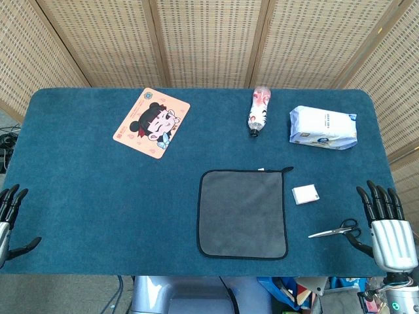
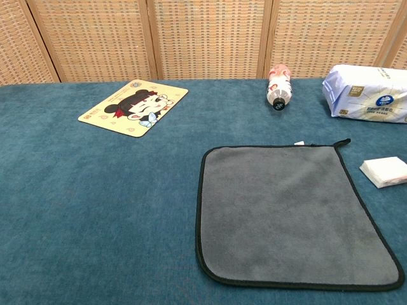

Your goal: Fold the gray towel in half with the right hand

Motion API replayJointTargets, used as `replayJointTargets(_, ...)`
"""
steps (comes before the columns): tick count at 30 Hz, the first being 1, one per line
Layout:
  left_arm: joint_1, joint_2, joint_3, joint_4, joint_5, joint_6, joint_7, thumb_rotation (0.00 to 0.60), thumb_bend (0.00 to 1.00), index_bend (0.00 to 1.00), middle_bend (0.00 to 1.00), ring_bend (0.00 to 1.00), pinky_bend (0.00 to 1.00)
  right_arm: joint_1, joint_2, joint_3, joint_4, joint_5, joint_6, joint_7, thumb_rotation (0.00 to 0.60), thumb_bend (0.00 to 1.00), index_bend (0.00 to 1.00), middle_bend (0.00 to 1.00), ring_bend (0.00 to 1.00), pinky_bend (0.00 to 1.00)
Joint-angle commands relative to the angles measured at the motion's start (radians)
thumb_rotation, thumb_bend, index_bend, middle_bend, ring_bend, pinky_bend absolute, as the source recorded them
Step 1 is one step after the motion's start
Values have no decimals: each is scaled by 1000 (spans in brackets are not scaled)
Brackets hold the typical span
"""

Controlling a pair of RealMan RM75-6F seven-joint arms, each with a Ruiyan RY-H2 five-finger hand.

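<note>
**Gray towel lay flat and unfolded as robot's hands waited at the table edges**

From the head camera, the gray towel [image 1: 243,213] lay spread in a single layer near the front of the blue table [image 1: 91,190], right of centre, its hanging loop at the far right corner. The right hand [image 1: 386,226] hovered above the table's right edge with fingers apart and holding nothing, a pair of scissors [image 1: 336,229] just beside it and a small white pad [image 1: 306,194] between it and the towel. The left hand [image 1: 11,219] hovered at the opposite edge, also spread and empty. A cartoon mouse mat [image 1: 152,123], a toppled bottle [image 1: 258,112] and a white tissue pack [image 1: 323,127] lined the far side.

The chest camera showed neither hand, only the towel [image 2: 289,213] flat, its black trim unbroken, the white pad [image 2: 385,171] close to its right edge.

The fold had not begun. A clean result would likely call for the right hand to reach over the scissors and pad, pinch the towel's right edge, then carry it across to meet the left edge squarely.
</note>
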Motion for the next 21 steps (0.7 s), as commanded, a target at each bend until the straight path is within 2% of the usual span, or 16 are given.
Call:
replayJointTargets(1, 0, -1, 1, 2, -1, -3, -1, 600, 168, 0, 0, 0, 0, 1, 0, 0, 1, 3, -4, 0, 600, 17, 0, 0, 0, 0)
replayJointTargets(8, -1, 1, -1, -1, 0, -2, -4, 600, 169, 0, 0, 0, 0, 15, 0, -4, 0, 12, -40, 5, 600, 46, 4, 0, 0, 0)
replayJointTargets(13, -1, -1, -2, 0, -8, -8, -2, 600, 168, 0, 0, 0, 0, 77, 2, 11, -22, 13, -128, 83, 600, 141, 83, 0, 0, 0)
replayJointTargets(17, -11, -6, -15, 3, -26, -21, 4, 600, 168, 0, 0, 0, 0, 179, 1, 80, -37, 78, -253, 95, 600, 158, 138, 0, 0, 0)
replayJointTargets(21, -23, -15, -25, 9, -45, -41, 8, 600, 168, 0, 0, 0, 0, 315, -56, 166, -24, 204, -410, -10, 600, 195, 227, 0, 0, 0)
